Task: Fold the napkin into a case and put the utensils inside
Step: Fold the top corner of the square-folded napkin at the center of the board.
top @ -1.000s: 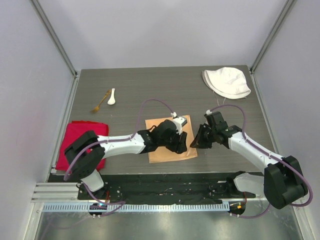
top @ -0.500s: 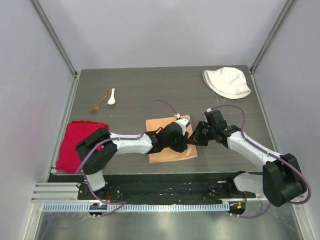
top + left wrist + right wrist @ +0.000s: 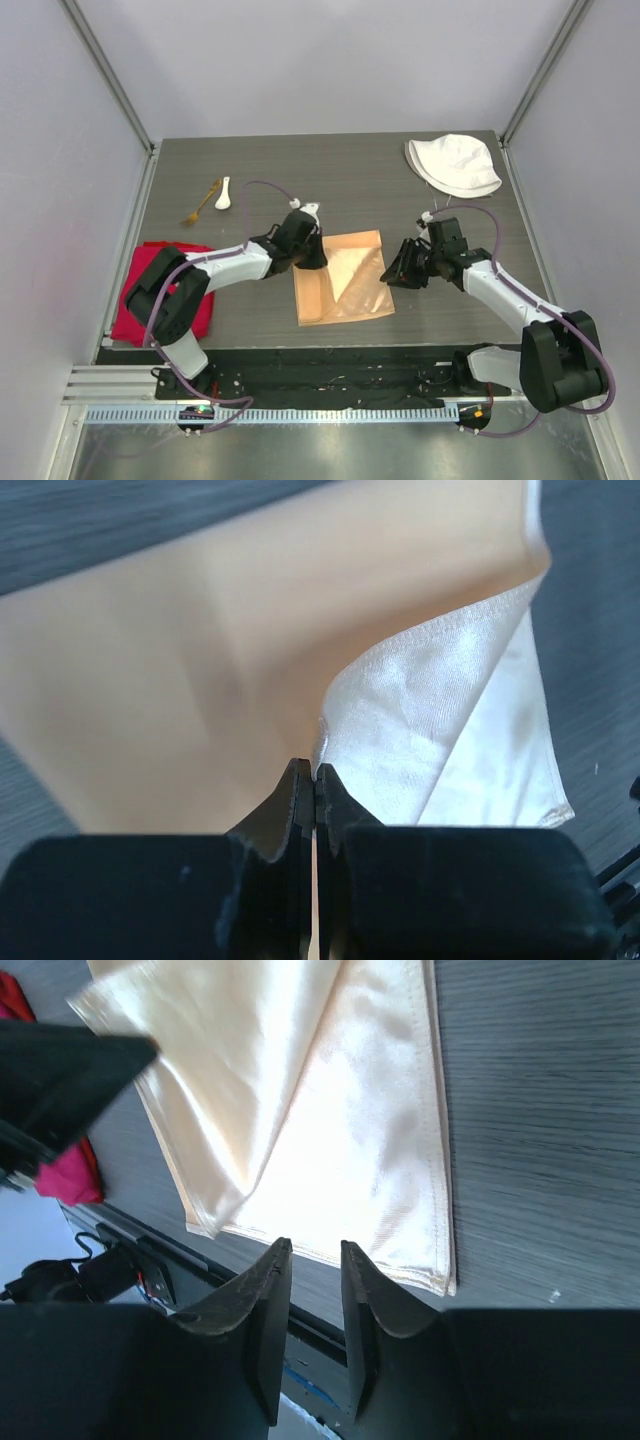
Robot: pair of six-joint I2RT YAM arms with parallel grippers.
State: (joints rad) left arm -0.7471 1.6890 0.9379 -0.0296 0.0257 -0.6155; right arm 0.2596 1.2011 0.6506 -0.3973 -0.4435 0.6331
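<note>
Left end effector (image 3: pixel 314 772) clenched napkin (image 3: pixel 352 290) flap at its far-left corner; right end effector (image 3: pixel 314 1252) hung released, just off napkin's right edge.

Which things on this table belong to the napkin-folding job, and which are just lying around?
Part of the job:
- napkin

Just lying about:
- white spoon
- gold fork
- red cloth
- white hat
</note>
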